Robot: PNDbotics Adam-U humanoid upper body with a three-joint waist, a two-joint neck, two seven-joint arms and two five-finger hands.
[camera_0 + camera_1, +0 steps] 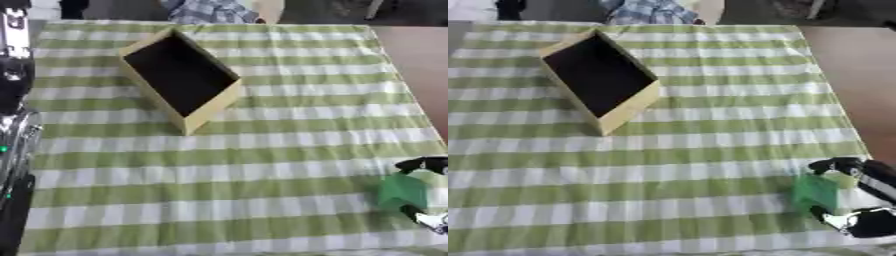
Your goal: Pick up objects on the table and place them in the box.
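1. The table (420, 60) takes up nearly the whole view. Most of it lies under a green-and-white checked cloth (262, 150). A bare brown strip of the tabletop shows along the right edge, past the cloth's right border.

2. The box (179, 75) stands on the cloth in the far left part of the table, close to the far edge. It is a rectangular open box with pale tan walls and a dark inside. It sits askew to the cloth's stripes, with one corner toward the far edge and one toward the near side. Nothing can be made out inside it.

3. The right hand (859, 200) comes in at the near right corner of the table, black with light parts. Its fingers are spread on either side of a green object: one dark finger (837, 164) arches over the top of it, and another part of the hand sits below it, so the object is between them.

4. The green object (814, 192) is small and blocky, between the right hand's open fingers near the near right corner. It is well apart from the box. Whether it touches the cloth cannot be told.

5. The left hand shows only at the left edge of the left eye view.
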